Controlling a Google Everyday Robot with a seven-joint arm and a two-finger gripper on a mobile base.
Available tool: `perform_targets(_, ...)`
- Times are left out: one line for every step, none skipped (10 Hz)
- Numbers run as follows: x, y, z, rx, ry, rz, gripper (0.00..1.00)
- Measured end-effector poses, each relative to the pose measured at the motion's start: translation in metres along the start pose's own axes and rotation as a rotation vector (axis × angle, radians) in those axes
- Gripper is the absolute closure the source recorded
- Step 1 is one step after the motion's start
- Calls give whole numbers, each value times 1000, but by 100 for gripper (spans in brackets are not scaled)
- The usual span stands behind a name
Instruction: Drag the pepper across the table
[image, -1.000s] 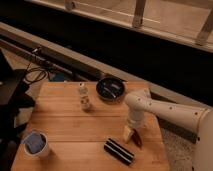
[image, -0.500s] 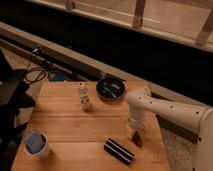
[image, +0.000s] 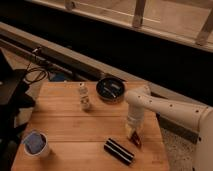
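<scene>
The pepper (image: 136, 140) is a small dark red chili lying on the wooden table (image: 75, 127) near its right edge. My gripper (image: 132, 131) comes down from the white arm at the right and sits right over the pepper's upper end, touching or almost touching it. The pepper's pointed tip sticks out below and to the right of the gripper.
A black block with white stripes (image: 119, 151) lies just left of and below the pepper. A dark round bowl (image: 110, 90) stands at the back. A small white bottle (image: 84, 97) stands mid-table. A blue-filled white cup (image: 36, 144) sits at front left. The table's right edge is close.
The gripper has risen slightly with the pepper under it. The other items have not moved.
</scene>
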Motion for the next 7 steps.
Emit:
perform_targets(-1, 8, -2, 2, 2, -11, 98)
perform_targets(-1, 9, -2, 4, 2, -13, 98)
perform_targets(4, 8, -2, 7, 4, -13, 98)
perform_targets(9, 7, -3, 10, 5, -19, 98)
perform_targets(11, 11, -4, 12, 5, -29, 98)
perform_targets(12, 14, -5, 15, 5, -35, 98)
perform_targets(13, 15, -6, 17, 5, -38, 98)
